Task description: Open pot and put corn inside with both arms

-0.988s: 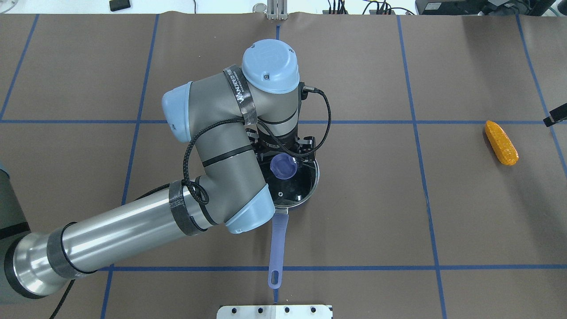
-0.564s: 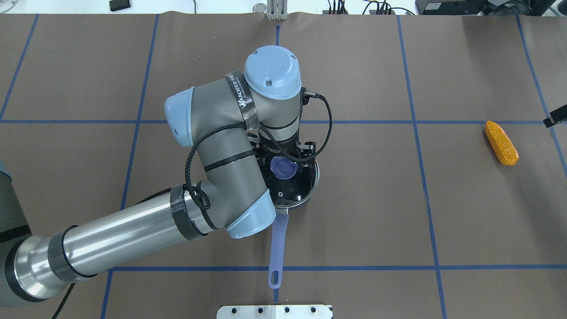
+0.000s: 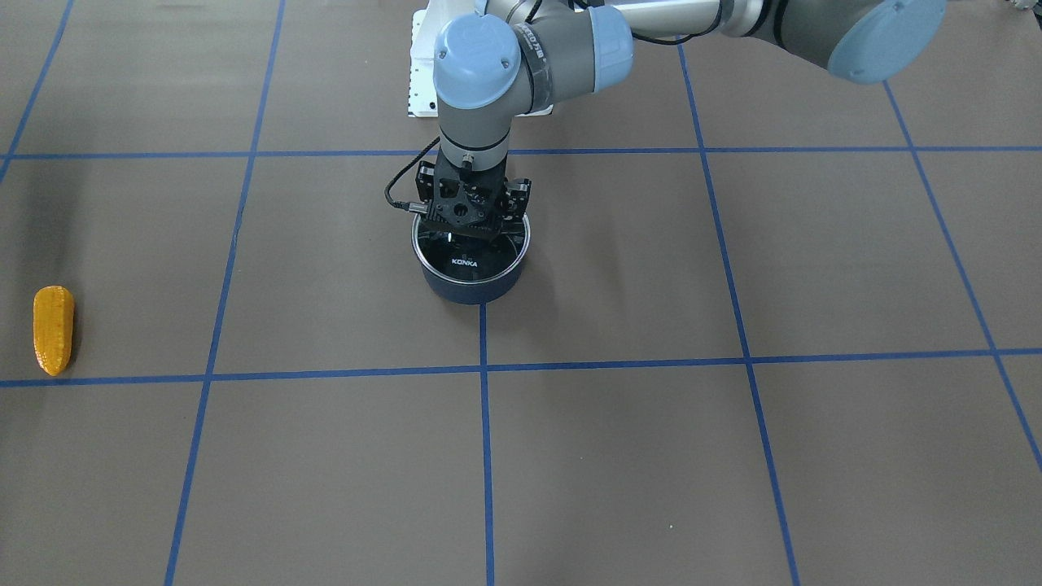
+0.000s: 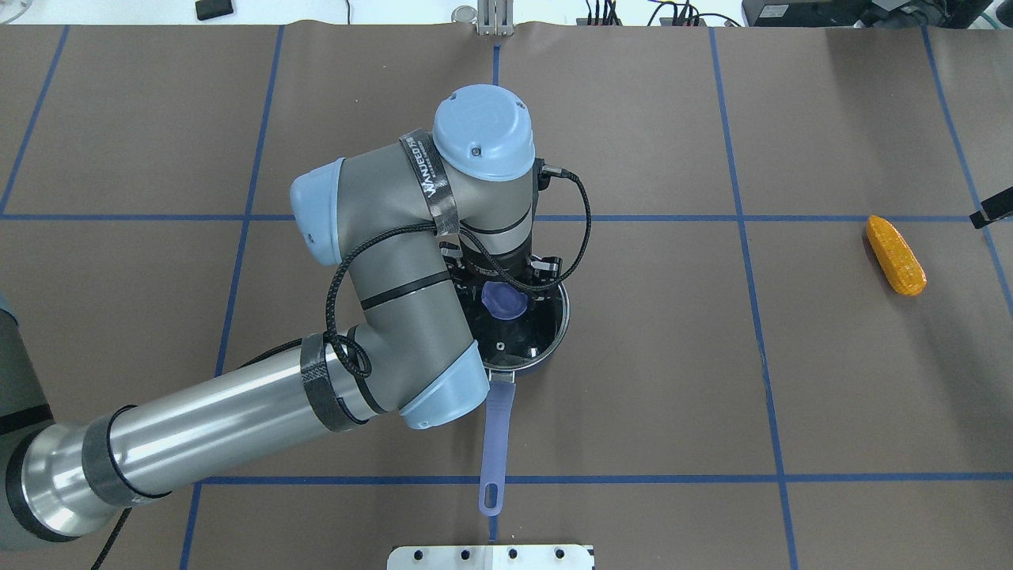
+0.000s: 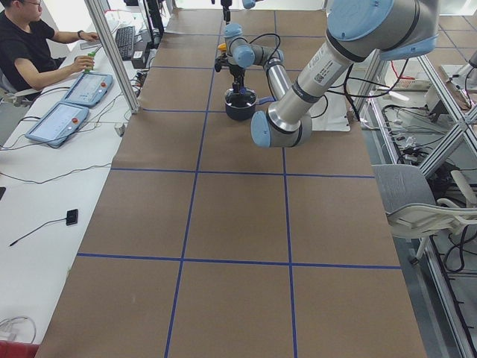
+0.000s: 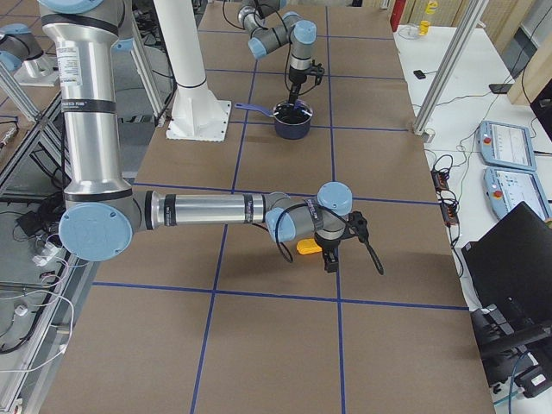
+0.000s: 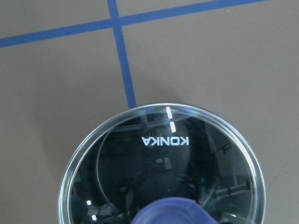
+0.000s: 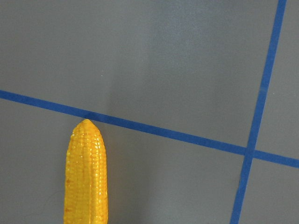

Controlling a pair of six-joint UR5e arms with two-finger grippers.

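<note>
The dark navy pot [image 3: 472,290] stands at the table's middle with its purple-blue handle [image 4: 495,443] pointing toward the robot. The clear glass KONKA lid [image 3: 476,260] lies on it. My left gripper [image 3: 472,232] hangs straight down over the lid's purple knob [image 4: 504,301], jaws spread wide to either side of it. The left wrist view shows the lid [image 7: 163,158] close below. The orange-yellow corn [image 4: 895,255] lies far right on the table. My right gripper [image 6: 332,257] hovers just above the corn [image 8: 86,177]; I cannot tell whether it is open.
The brown mat has blue tape lines. The robot's white base plate [image 4: 491,556] sits at the near edge behind the pot handle. An operator [image 5: 30,45] sits at a desk across the table from the robot. Cables and gear line the far table edge.
My left wrist has come down a little over the lid, and the gripper body now covers more of the purple knob. The pot, the lid and the corn have not moved.
</note>
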